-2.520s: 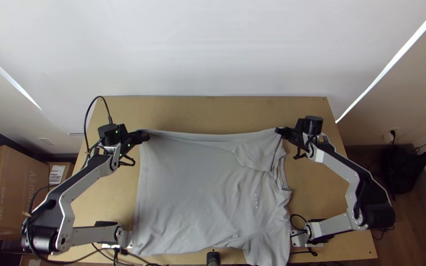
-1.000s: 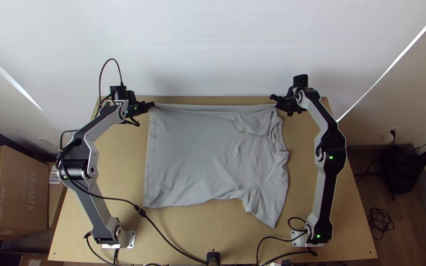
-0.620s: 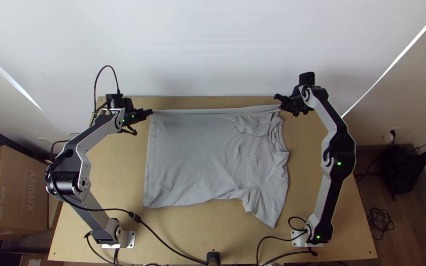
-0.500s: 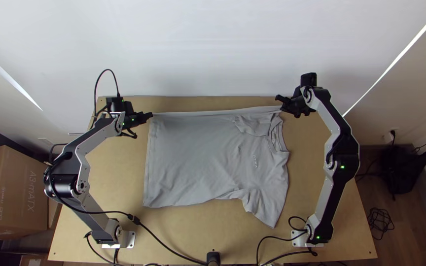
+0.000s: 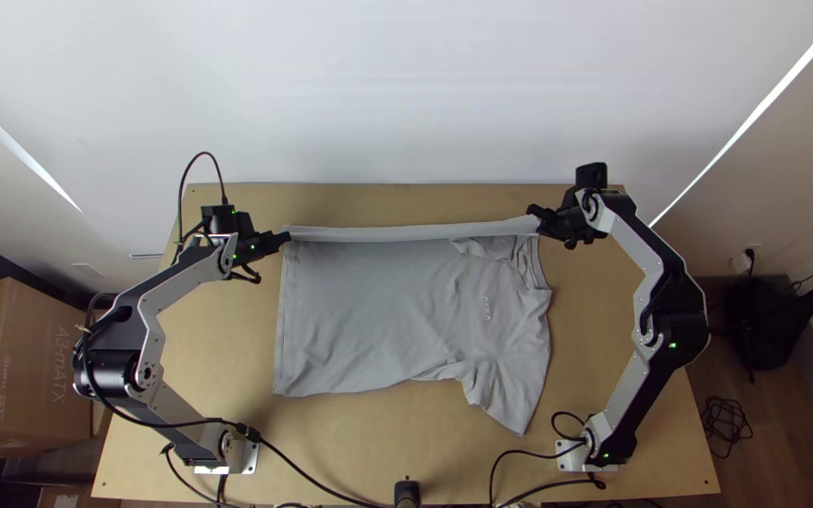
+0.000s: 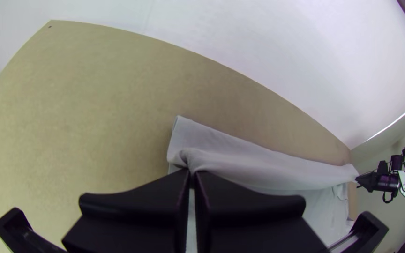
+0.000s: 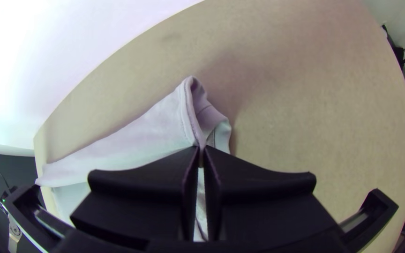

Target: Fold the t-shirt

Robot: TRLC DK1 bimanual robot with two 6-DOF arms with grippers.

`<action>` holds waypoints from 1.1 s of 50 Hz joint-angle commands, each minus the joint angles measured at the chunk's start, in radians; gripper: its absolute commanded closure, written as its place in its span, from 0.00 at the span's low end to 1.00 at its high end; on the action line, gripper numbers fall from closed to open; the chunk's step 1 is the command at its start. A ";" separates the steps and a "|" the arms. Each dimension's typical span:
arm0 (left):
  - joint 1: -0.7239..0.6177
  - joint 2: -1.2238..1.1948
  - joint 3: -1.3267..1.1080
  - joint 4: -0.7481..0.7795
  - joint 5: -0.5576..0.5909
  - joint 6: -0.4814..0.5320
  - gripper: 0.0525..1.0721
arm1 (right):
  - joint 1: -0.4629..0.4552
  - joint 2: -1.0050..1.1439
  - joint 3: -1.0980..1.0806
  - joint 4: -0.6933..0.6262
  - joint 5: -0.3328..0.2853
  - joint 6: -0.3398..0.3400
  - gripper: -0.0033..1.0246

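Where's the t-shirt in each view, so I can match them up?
Top view: t-shirt mid-table, between the arms.
Left wrist view: from left gripper across to right gripper.
Right wrist view: from right gripper across towards left gripper.
Shared landmark: the table's far edge, along the white wall.

In the top view, the left edge cuts off the large brown cardboard box point(image 5: 25, 376). We find the chest print on the light grey fabric T-shirt point(image 5: 369, 310) too small to make out. The black, flat-fingered left gripper point(image 5: 283, 239) and right gripper point(image 5: 535, 215) hide from us the cloth pinched inside.
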 commanded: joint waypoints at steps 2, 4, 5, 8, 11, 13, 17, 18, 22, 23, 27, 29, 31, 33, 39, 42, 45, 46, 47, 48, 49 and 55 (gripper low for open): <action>0.002 -0.051 -0.074 0.037 0.006 -0.031 0.98 | -0.012 -0.057 -0.072 0.022 0.008 -0.007 0.98; 0.000 -0.060 -0.091 0.043 0.006 -0.031 0.98 | -0.012 -0.066 -0.092 0.031 0.008 -0.007 0.98; 0.000 -0.063 -0.098 0.043 0.006 -0.029 0.98 | -0.012 -0.071 -0.105 0.037 0.008 -0.008 0.98; 0.000 -0.068 -0.117 0.043 0.006 -0.031 0.98 | -0.009 -0.077 -0.134 0.051 0.008 -0.007 0.97; -0.003 -0.072 -0.138 0.054 0.004 -0.031 0.98 | -0.006 -0.078 -0.160 0.060 0.008 -0.007 0.98; -0.003 -0.077 -0.155 0.065 0.004 -0.031 0.98 | -0.005 -0.080 -0.178 0.068 0.008 -0.007 0.98; -0.004 -0.080 -0.172 0.074 0.004 -0.029 0.98 | -0.002 -0.080 -0.215 0.086 0.008 -0.005 0.97; -0.004 -0.080 -0.177 0.074 0.003 -0.029 0.98 | 0.000 -0.081 -0.226 0.091 0.008 -0.005 0.97; -0.006 -0.081 -0.197 0.088 0.000 -0.026 0.98 | 0.006 -0.089 -0.258 0.100 0.010 -0.004 0.97; -0.007 -0.081 -0.201 0.091 -0.004 -0.024 0.98 | 0.008 -0.097 -0.267 0.102 0.010 -0.004 0.96; -0.010 -0.098 -0.213 0.091 -0.008 -0.021 0.95 | 0.009 -0.144 -0.301 0.112 0.010 0.000 0.51; -0.009 -0.112 -0.215 0.089 -0.008 -0.021 0.80 | 0.009 -0.169 -0.312 0.112 0.011 0.000 0.24; -0.009 -0.124 -0.218 0.085 -0.008 -0.020 0.54 | 0.006 -0.192 -0.324 0.109 0.016 -0.002 0.12; -0.009 -0.126 -0.213 0.071 -0.008 -0.015 0.32 | -0.002 -0.224 -0.338 0.105 0.017 -0.004 0.11; -0.004 -0.129 -0.195 0.008 -0.008 0.032 0.07 | -0.037 -0.342 -0.382 0.100 0.016 -0.005 0.05; 0.005 -0.150 -0.203 0.006 -0.007 0.035 0.07 | -0.058 -0.405 -0.399 0.086 0.016 -0.005 0.05; 0.014 -0.180 -0.213 0.006 -0.007 0.040 0.07 | -0.075 -0.463 -0.402 0.034 0.014 -0.017 0.05; 0.016 -0.190 -0.216 0.006 -0.004 0.045 0.06 | -0.083 -0.480 -0.402 0.014 0.014 -0.022 0.05; 0.019 -0.201 -0.221 0.006 0.000 0.046 0.07 | -0.086 -0.495 -0.402 -0.004 0.014 -0.023 0.05; 0.022 -0.212 -0.223 0.006 0.003 0.046 0.06 | -0.091 -0.508 -0.401 -0.026 0.014 -0.028 0.05; 0.023 -0.221 -0.224 0.005 0.004 0.046 0.07 | -0.097 -0.523 -0.399 -0.047 0.013 -0.033 0.05; 0.043 -0.290 -0.224 -0.044 0.039 0.046 0.07 | -0.120 -0.577 -0.368 -0.241 0.011 -0.039 0.05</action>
